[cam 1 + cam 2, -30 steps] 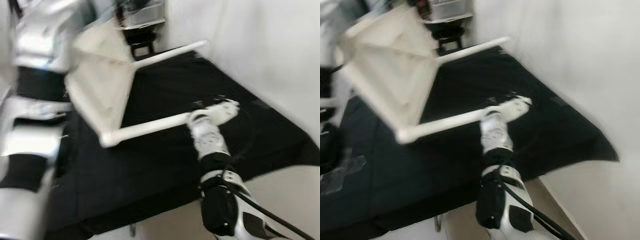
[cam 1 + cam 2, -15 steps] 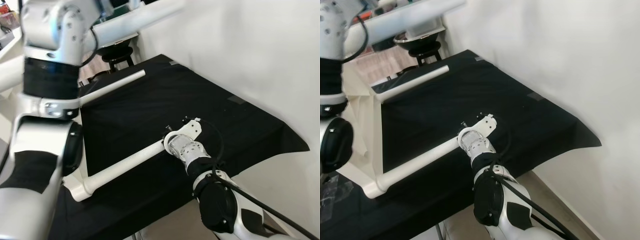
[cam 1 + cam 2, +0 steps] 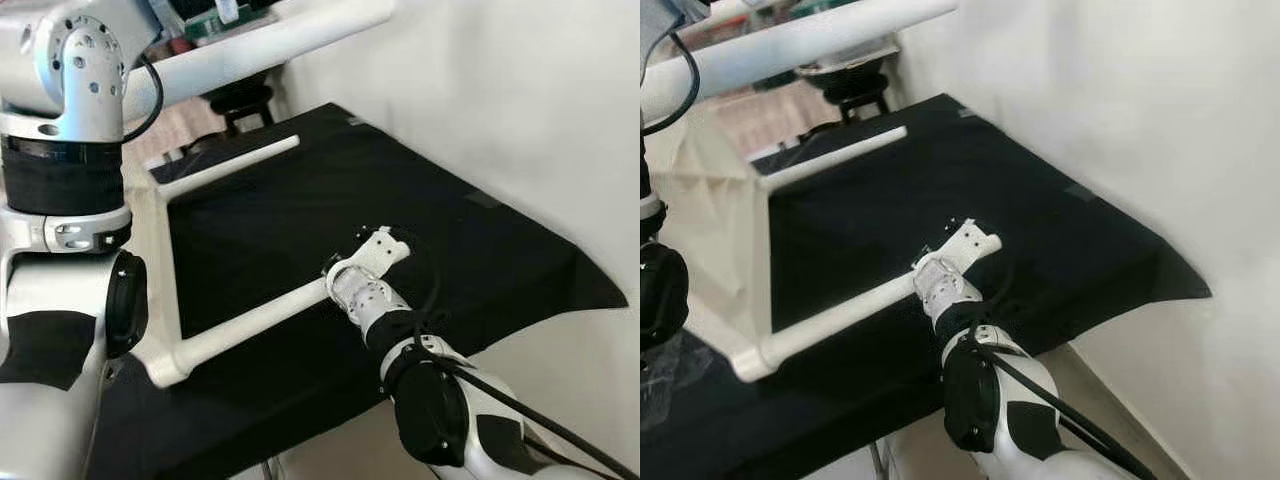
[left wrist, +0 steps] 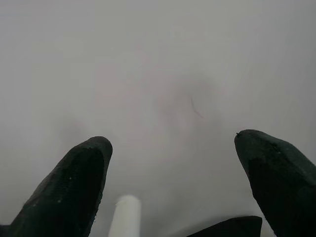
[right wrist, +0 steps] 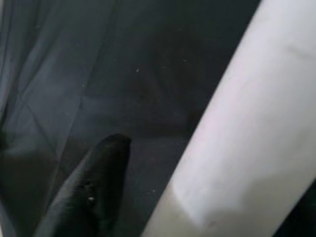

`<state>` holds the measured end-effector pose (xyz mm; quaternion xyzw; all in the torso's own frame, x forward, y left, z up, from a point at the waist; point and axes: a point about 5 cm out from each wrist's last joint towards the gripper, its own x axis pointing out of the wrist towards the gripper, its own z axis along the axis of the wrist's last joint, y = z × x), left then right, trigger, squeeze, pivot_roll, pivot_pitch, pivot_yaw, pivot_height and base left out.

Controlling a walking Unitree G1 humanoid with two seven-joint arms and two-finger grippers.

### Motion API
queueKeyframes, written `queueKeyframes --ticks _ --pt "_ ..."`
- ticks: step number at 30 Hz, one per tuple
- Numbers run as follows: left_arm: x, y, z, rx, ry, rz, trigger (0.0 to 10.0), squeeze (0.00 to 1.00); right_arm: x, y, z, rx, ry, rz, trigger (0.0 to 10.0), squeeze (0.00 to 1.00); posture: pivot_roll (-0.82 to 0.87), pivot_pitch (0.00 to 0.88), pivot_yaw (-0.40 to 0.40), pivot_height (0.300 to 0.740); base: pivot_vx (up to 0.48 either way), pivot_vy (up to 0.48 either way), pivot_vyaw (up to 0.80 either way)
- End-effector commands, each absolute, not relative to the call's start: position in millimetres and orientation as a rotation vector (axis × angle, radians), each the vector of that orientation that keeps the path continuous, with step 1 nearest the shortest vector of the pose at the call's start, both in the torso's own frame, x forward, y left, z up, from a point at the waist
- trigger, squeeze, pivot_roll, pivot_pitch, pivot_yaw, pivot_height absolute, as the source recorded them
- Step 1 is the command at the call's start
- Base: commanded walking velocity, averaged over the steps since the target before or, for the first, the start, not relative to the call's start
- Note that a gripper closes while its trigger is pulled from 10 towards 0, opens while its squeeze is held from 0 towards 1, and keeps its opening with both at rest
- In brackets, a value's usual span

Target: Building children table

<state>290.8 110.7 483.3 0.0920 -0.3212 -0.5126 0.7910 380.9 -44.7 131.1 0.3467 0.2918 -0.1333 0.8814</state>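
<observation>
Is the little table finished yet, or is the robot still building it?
Not finished. Done: three white legs already stick out of the tabletop, which is tipped on its edge over the black cloth. In hand: the right gripper is at the end of the near leg. Left: I cannot see a fourth leg, and the table needs standing upright.

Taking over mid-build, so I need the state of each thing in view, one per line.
children's table: tipped on its side, legs sticking out over the black cloth.
Near table leg: attached, the right gripper open at it.
Left gripper: open, holding nothing.
Black cloth: spread flat.
</observation>
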Motion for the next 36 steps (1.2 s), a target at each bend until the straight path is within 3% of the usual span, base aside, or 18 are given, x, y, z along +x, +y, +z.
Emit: queueKeyframes --ticks 1,5,13,20,22,24,25,27,29,31,34,36 --pt "289.6 119.1 482.7 0.206 -0.688 -1.090 10.0 0.00 356.0 -37.3 88.4 0.692 0.792 -0.342 10.0 1.00 0.10 0.150 0.098 0.740 0.000 0.000 0.00" --pt "286.8 120.8 483.0 0.221 -0.691 -1.092 10.0 0.00 358.3 -36.6 92.2 0.716 0.778 -0.334 10.0 1.00 0.10 0.150 0.098 0.740 0.000 0.000 0.00" --pt "260.8 149.1 510.0 0.303 -0.747 -1.096 10.0 0.00 359.4 -39.0 92.9 0.716 0.770 -0.345 10.0 1.00 0.10 0.156 0.094 0.740 0.000 0.000 0.00" --pt "232.8 175.6 555.3 0.453 -0.924 -0.868 10.0 0.00 359.6 -38.3 93.4 0.712 0.765 -0.341 10.0 1.00 0.11 0.162 0.094 0.740 0.000 0.000 0.00" --pt "211.9 213.6 585.6 0.637 -1.010 -0.363 10.0 0.00 359.0 -37.4 92.9 0.712 0.767 -0.340 10.0 1.00 0.11 0.164 0.100 0.740 0.000 0.000 0.00" --pt "202.4 242.5 590.1 0.735 -1.002 -0.051 10.0 0.00 359.1 -36.9 93.2 0.713 0.766 -0.338 10.0 1.00 0.11 0.164 0.100 0.740 0.000 0.000 0.00" --pt "202.4 242.5 590.1 0.735 -1.002 -0.051 10.0 0.00 359.1 -36.9 93.2 0.713 0.766 -0.338 10.0 1.00 0.11 0.164 0.100 0.740 0.000 0.000 0.00" --pt "201.1 273.9 578.9 0.640 -0.941 0.097 10.0 0.00 359.3 -36.5 93.7 0.714 0.763 -0.334 10.0 1.00 0.11 0.165 0.097 0.740 0.000 0.000 0.00" --pt "201.2 318.1 550.5 0.661 -0.801 0.342 10.0 0.00 359.7 -35.7 94.6 0.715 0.760 -0.327 10.0 1.00 0.12 0.167 0.096 0.740 0.000 0.000 0.00" --pt "199.7 328.1 543.7 0.685 -0.763 0.405 10.0 0.00 359.8 -35.5 94.7 0.714 0.759 -0.325 10.0 1.00 0.12 0.167 0.096 0.740 0.000 0.000 0.00" --pt "172.3 405.7 495.8 0.550 -0.578 0.788 10.0 0.00 359.5 -35.0 94.4 0.713 0.759 -0.322 10.0 1.00 0.12 0.166 0.103 0.740 0.000 0.000 0.00" --pt "165.6 417.6 487.6 0.531 -0.547 0.855 10.0 0.00 359.5 -34.9 94.4 0.713 0.759 -0.321 10.0 1.00 0.12 0.166 0.103 0.740 0.000 0.000 0.00"
